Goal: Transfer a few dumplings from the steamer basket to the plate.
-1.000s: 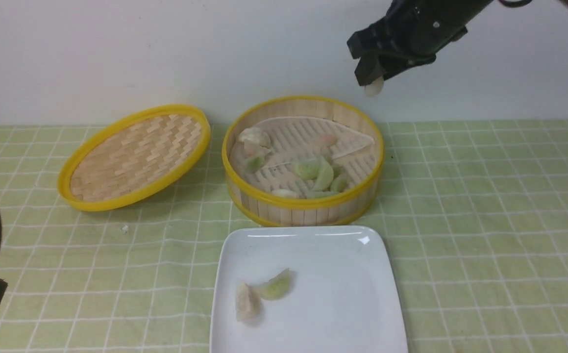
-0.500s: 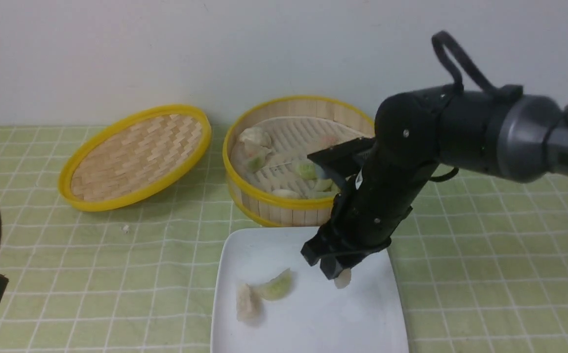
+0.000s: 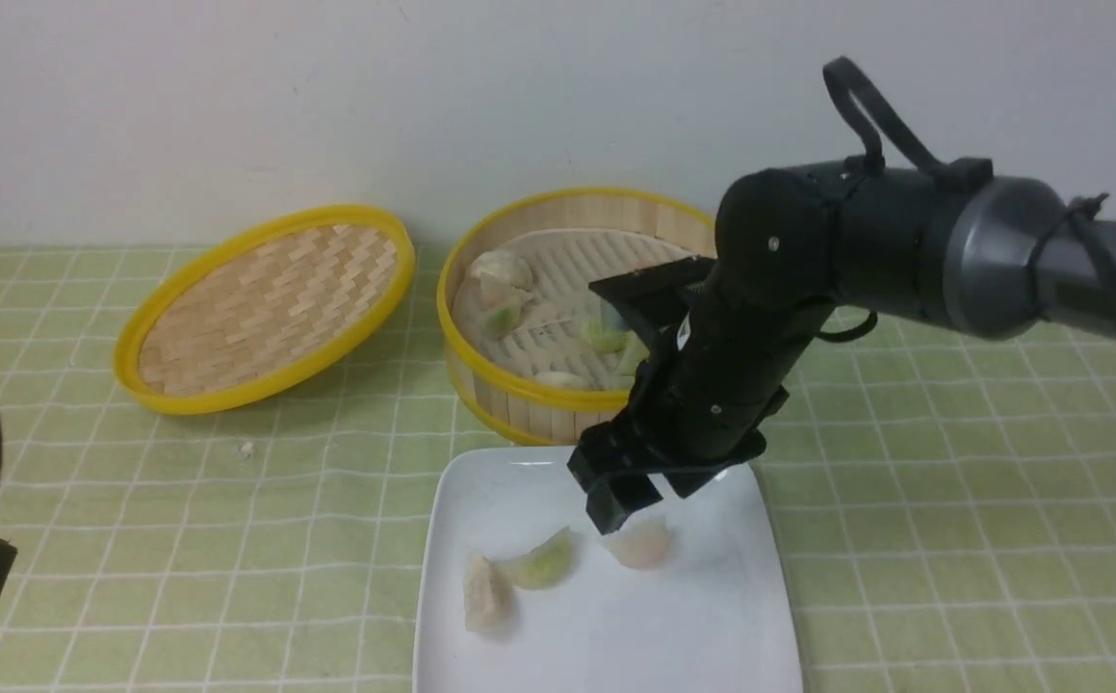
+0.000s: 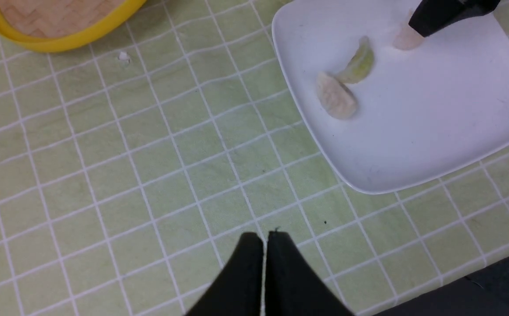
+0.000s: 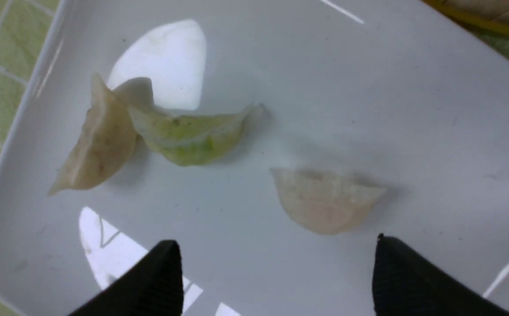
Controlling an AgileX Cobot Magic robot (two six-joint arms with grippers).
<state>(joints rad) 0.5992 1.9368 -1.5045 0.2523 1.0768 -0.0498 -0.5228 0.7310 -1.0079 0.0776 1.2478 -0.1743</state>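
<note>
Fingertips of your left gripper press together with nothing between them, well apart from the plate; in the front view that hand is mostly cut off. Ahead of it lies the woven lid. Between your two hands, toward the right one, the whitish dumpling touches the green dumpling on the plate. Next comes the pinkish dumpling, resting free just beside your right gripper, whose fingers stand wide apart. Swing that hand sideways while it is low and a finger could nudge the soft piece into the green one, or scrape the plate. Beyond that hand, the steamer basket still holds dumplings; your right arm hides its near right part, so you can't count them all. A careless reach back could clip its rim.
</note>
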